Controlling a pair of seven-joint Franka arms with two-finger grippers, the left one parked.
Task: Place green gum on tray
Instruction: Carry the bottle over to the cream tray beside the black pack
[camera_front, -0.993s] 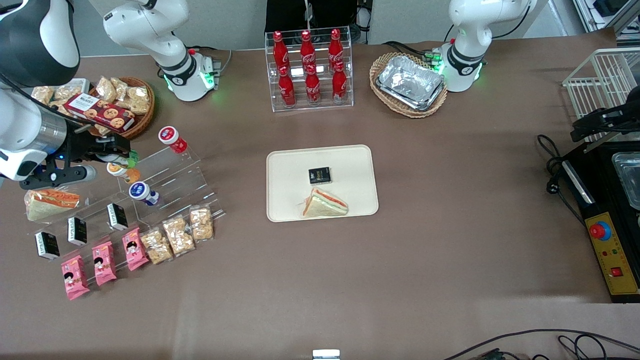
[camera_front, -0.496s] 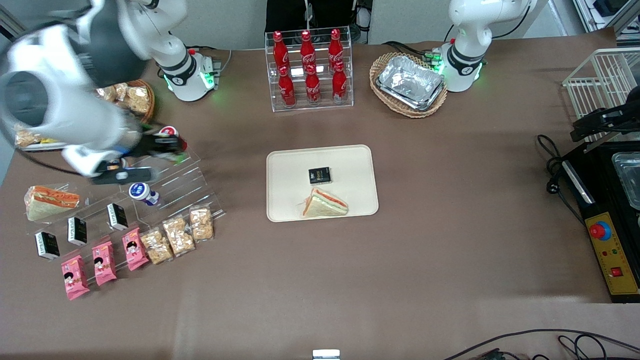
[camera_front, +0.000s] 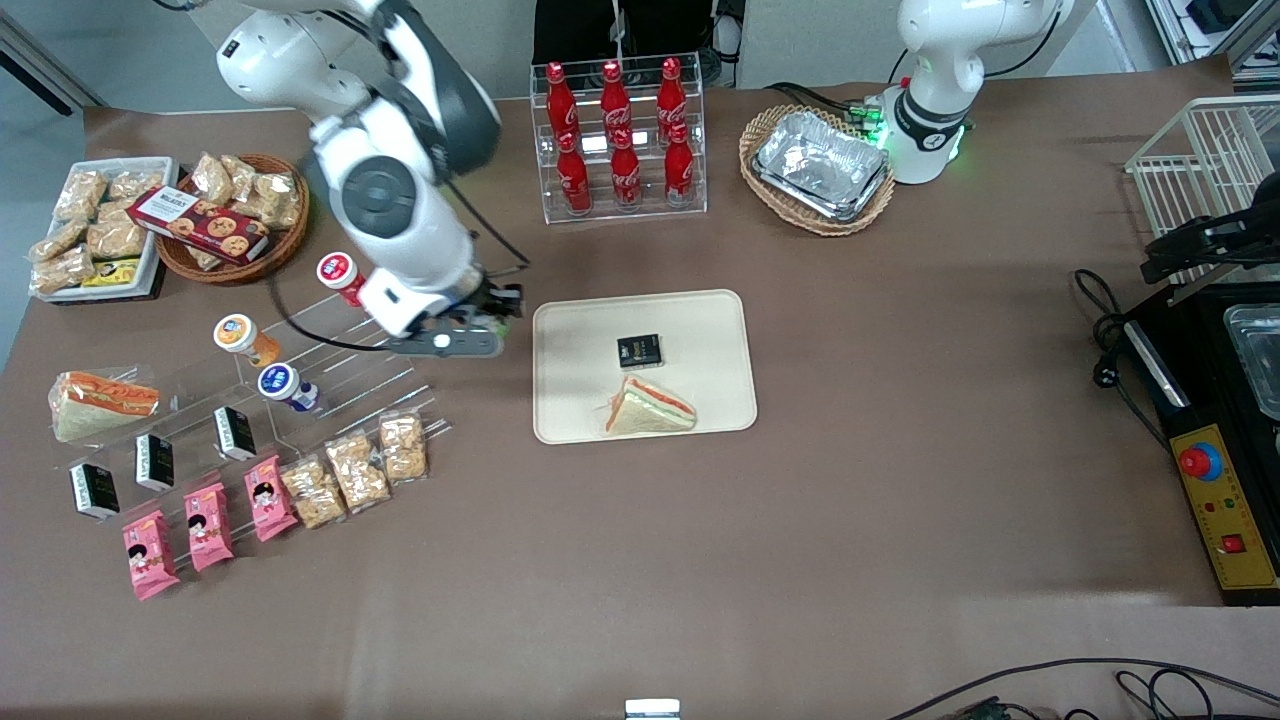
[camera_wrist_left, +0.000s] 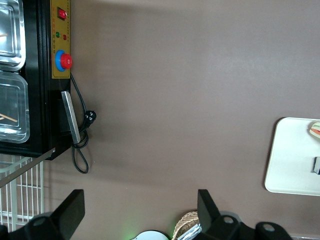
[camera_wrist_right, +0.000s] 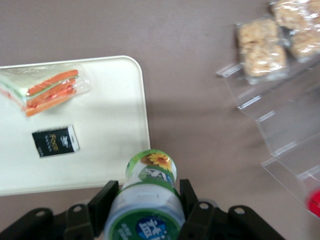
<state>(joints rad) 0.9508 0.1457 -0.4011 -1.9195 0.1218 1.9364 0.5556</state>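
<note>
Green gum (camera_wrist_right: 149, 200), white-capped, clamped in pincer (camera_wrist_right: 145, 205); beside tray (camera_wrist_right: 95, 165).

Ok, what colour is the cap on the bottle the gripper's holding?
White with a green top, clearest in the right wrist view: the green gum sits clamped in the gripper beside the tray.

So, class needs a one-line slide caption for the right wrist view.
The hand grips the green gum just short of the tray.

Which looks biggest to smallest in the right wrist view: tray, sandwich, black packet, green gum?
1. tray
2. green gum, shut in the hand beside the tray's edge; it sits closest to the camera, so its rank over the sandwich is unsure
3. sandwich
4. black packet
</note>
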